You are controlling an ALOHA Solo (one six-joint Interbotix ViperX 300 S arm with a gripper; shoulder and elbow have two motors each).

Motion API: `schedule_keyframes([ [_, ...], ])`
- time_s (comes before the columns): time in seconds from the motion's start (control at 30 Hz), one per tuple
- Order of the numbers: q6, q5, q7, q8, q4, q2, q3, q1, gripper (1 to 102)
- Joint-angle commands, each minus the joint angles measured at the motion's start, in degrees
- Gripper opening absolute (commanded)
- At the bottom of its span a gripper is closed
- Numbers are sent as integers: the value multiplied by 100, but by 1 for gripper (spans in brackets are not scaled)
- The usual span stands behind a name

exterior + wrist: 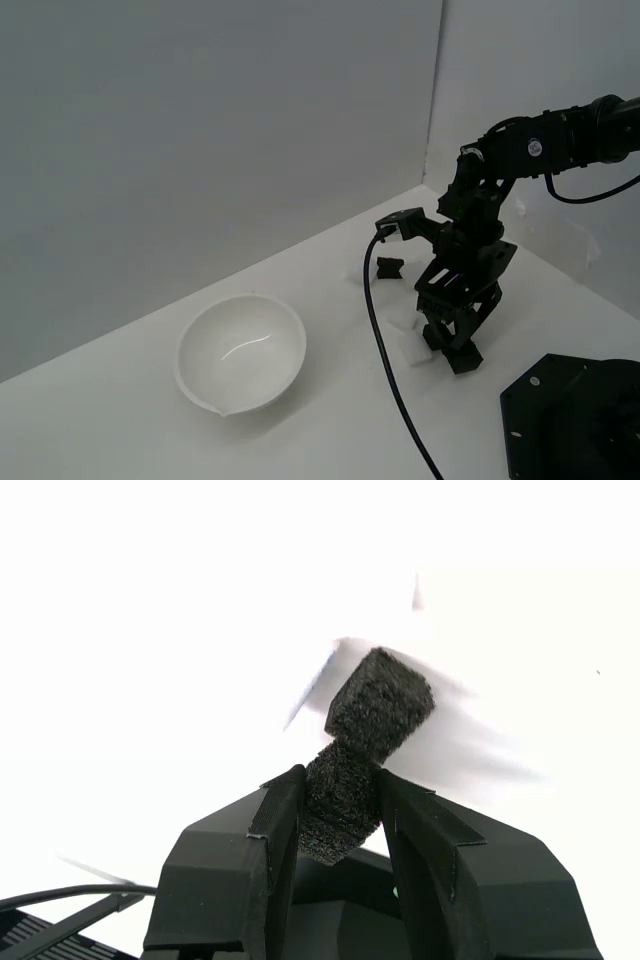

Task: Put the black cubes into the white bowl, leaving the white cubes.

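Since views differ, each in turn
Exterior view: hand [455,345] is low on the surface [300,430], amid white cubes [412,350]; white bowl [241,352] sits well apart; another black cube [389,267] lies beyond.
Wrist view: hand pinches one black cube [340,802]; a second [380,702] touches it.
Risk: the neighbour may drag along or fall.

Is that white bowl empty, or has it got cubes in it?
Empty: the white bowl shows only bare glossy interior in the exterior view.

Black cubes [345,805]; white bowl [241,351]; black pincer [335,825]
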State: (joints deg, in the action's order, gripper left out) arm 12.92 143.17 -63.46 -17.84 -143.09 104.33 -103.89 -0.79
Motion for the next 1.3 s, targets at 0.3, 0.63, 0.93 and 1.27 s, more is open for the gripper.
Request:
schedule_keyframes([
  [0.3, 18, -457, -369, -114, 422, 800, -835, 26, 32],
  [0.63, 334, -967, -422, -114, 923, 1564, -1608, -149, 32],
  [0.93, 791, -1213, -9, -105, 1169, 1942, -1978, -650, 32],
  [1.27, 1362, -1222, 1046, -105, 1178, 1934, -1969, -1485, 32],
])
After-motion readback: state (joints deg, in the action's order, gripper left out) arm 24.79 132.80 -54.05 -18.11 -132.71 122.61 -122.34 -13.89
